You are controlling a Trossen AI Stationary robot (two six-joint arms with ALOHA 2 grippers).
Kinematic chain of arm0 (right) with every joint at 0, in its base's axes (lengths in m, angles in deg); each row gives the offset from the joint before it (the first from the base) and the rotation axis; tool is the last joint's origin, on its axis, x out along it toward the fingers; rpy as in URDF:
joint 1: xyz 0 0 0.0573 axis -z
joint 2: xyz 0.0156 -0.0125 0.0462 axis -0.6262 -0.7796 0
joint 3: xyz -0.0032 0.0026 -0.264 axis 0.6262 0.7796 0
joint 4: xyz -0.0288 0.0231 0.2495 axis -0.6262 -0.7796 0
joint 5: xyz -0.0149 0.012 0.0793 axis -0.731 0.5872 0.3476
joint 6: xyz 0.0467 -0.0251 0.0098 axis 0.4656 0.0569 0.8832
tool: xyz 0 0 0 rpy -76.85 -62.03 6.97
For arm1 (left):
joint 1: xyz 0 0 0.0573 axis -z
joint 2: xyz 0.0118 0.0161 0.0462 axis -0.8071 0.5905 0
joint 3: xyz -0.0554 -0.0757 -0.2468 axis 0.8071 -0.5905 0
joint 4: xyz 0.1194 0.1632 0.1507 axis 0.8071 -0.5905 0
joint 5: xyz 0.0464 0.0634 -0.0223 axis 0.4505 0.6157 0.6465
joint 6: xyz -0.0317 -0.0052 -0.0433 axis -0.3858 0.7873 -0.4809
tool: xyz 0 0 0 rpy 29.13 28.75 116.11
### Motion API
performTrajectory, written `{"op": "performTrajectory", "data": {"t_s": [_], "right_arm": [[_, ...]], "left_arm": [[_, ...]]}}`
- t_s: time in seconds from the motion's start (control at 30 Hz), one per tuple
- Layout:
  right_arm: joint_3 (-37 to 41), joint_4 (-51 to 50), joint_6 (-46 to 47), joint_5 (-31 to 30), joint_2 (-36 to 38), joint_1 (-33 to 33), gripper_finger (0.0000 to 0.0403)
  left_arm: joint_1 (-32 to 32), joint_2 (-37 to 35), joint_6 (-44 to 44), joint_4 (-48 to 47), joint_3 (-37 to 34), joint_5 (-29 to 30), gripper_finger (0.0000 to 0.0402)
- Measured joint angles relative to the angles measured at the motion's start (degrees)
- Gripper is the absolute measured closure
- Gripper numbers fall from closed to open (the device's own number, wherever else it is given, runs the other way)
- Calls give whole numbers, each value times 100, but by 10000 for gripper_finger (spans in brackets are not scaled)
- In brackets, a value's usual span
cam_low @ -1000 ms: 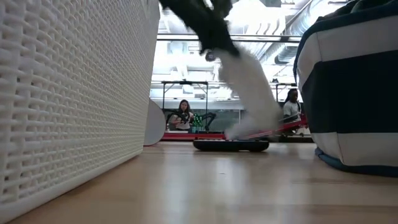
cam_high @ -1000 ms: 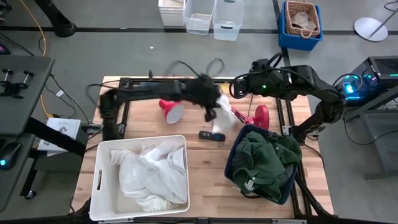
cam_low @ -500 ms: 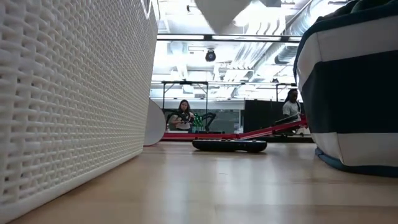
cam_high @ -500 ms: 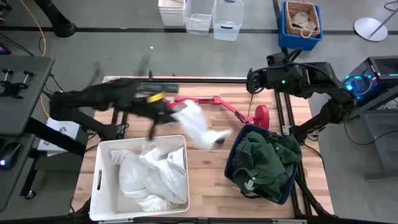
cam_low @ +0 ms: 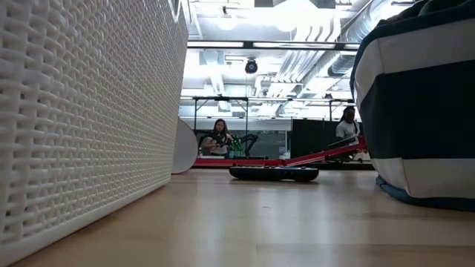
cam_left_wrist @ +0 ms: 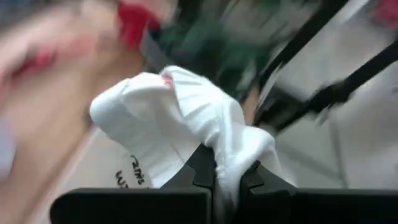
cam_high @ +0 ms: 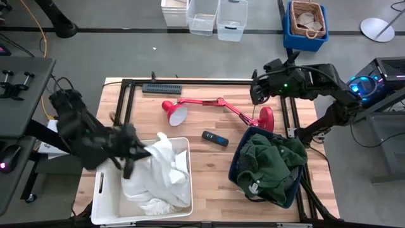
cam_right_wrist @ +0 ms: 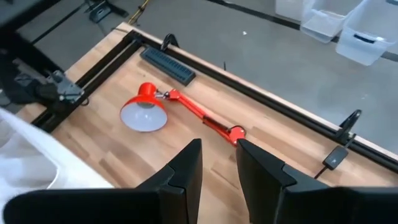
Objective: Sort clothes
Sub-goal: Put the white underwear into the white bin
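Note:
My left gripper (cam_high: 140,152) is shut on a white garment (cam_high: 162,149) over the far part of the white bin (cam_high: 100,190). The bin holds a pile of white clothes (cam_high: 155,187). In the left wrist view the garment (cam_left_wrist: 180,112) bunches up in front of the gripper (cam_left_wrist: 227,177). A dark green garment (cam_high: 272,161) lies in the navy bin (cam_high: 236,166). My right gripper (cam_high: 255,90) is open and empty above the table's far right corner; it also shows in its own wrist view (cam_right_wrist: 219,165). My left gripper pinches a bunched fold of the white garment (cam_left_wrist: 231,163) between its two fingers. Several layers are gathered there. The fingers come level from the table's left side. The rest of the garment spreads past the fingertips over the bin's pile; whether it rests on the pile, I cannot tell.
A red desk lamp (cam_high: 183,109) lies across the far middle of the table, its base (cam_high: 266,118) by the navy bin. A black remote (cam_high: 215,138) lies between the bins. A dark bar (cam_high: 161,88) lies at the far edge. Bare wood shows between the bins.
My left gripper has swept fast from beside the lamp toward the table's near left, carrying the white garment through the air to above the white bin. The garment trailed behind and now bunches over the pile. My right gripper has drawn back a little toward the right edge.

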Motion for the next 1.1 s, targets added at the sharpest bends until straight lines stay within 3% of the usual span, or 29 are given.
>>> {"op": "performTrajectory", "data": {"t_s": [0.13, 0.23, 0.33, 0.47, 0.6, 0.73, 0.87, 1.1], "right_arm": [[0, 0, 10, 92, 0, -169, 308], [0, -2, 121, 92, 0, -282, 308], [0, 0, 319, 71, -3, -329, 308], [0, 4, 598, 51, -7, -329, 308], [0, 7, 918, 47, -9, -329, 308], [-2, 9, 1139, 36, -46, -329, 308], [-2, 9, 1158, 40, -158, -329, 308], [-2, 9, 1157, 82, -422, -329, 308]], "left_arm": [[143, 365, -1687, -1443, -13, -1231, 401], [144, 610, -2272, -2177, -4, -2479, 392], [187, 882, -2258, -2564, -7, -3113, 366], [243, 1136, -1603, -2741, -6, -3700, 310], [102, 1310, -1238, -2965, -53, -3778, 251], [-321, 1216, -1547, -2943, -915, -3458, 215], [-893, 1024, -1347, -2951, -2079, -3474, 207], [-1772, 628, -847, -2326, -3054, -2852, 215]]}}
